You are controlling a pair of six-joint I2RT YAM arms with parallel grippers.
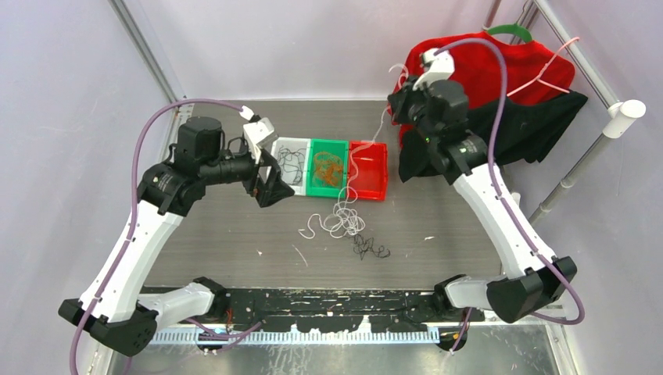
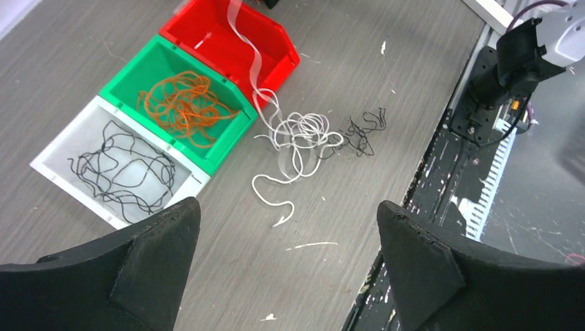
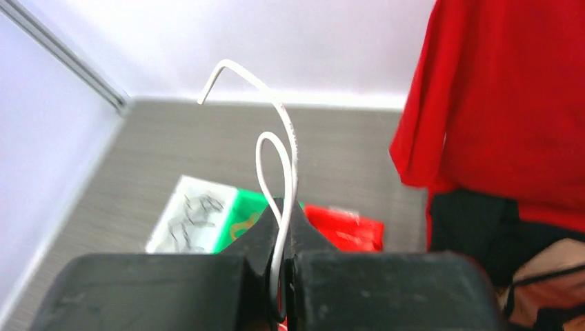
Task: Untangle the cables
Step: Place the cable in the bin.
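Note:
A white cable (image 1: 344, 221) lies in a loose tangle on the table in front of the bins, and one strand of it rises over the red bin (image 1: 376, 176) to my right gripper (image 1: 397, 103). That gripper (image 3: 288, 210) is shut on the white cable (image 3: 293, 145), whose looped end sticks up past the tips. A small black cable tangle (image 2: 362, 134) lies beside the white one (image 2: 303, 134). Orange cables (image 2: 183, 107) fill the green bin (image 1: 328, 141), and black cables (image 2: 124, 169) lie in the white bin (image 1: 291, 141). My left gripper (image 2: 286, 221) hangs open and holds nothing, near the white bin.
A red garment (image 1: 500, 70) and a black one (image 1: 539, 125) hang at the back right behind the right arm, beside a metal rack pole (image 1: 590, 152). A black rail (image 1: 336, 301) runs along the near table edge. Small white scraps (image 1: 299, 255) dot the table.

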